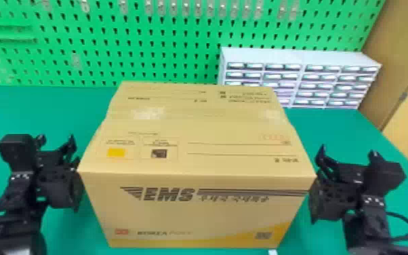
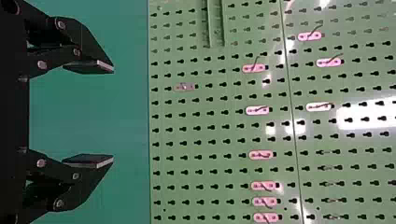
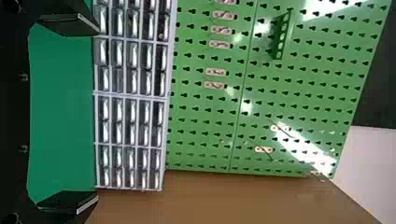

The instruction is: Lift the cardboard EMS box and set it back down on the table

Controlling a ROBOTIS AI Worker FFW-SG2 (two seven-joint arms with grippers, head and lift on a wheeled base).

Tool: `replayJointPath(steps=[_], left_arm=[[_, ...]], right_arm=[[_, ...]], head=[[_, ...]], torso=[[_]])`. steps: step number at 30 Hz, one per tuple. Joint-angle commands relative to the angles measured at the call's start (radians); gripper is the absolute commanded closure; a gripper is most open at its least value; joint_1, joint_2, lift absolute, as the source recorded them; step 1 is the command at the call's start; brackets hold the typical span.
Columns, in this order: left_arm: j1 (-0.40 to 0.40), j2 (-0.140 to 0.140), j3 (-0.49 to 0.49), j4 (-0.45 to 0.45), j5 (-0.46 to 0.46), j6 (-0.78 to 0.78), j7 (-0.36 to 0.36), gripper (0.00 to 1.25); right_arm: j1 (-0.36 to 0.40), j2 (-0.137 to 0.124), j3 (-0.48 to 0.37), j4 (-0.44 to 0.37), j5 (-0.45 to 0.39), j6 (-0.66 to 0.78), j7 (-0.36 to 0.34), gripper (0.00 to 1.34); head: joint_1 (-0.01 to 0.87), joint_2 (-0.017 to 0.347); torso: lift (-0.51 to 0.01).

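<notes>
Head view: the cardboard EMS box point(image 1: 196, 217) sits squarely between the two arms, over the green table point(image 1: 44, 118), its printed long side toward the robot and its flaps closed on top. From here I can't make out whether its underside meets the table or hangs just above it.

The left gripper point(image 1: 56, 138) is just beside the box on its left, fingers spread and pointing away toward the back of the table. Behind those fingers, the dark bulk of the wrist comes right up against the box's side, apparently touching it. On the right it's much the same picture: the right gripper point(image 1: 348, 151) is spread too, with its wrist housing close up against the opposite side.

Left wrist view has the left gripper point(image 2: 112, 116) wide open, its flat pads well apart and nothing pinched in between. Right wrist view gives the right gripper point(image 3: 98, 115) wide open as well, also with nothing in its grasp.

At the back a green pegboard point(image 1: 166, 39) rises with clips on it, and a pale drawer cabinet point(image 1: 301, 57) stands before it, beyond the box and to the right.
</notes>
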Motion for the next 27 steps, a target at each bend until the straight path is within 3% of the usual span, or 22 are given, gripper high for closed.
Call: replayJointPath(steps=[1, 27], left_arm=[[0.0, 0.0, -0.002, 0.0, 0.0, 0.0, 0.0, 0.56], [-0.002, 0.0, -0.012, 0.0, 0.002, 0.0, 0.0, 0.56]], right_arm=[[-0.004, 0.007, -0.005, 0.015, 0.018, -0.029, 0.001, 0.05], [-0.007, 0.012, 0.006, 0.038, 0.055, -0.071, 0.001, 0.05]], head=[[0.678, -0.014], [0.678, -0.014]], torso=[[-0.088], [-0.088]])
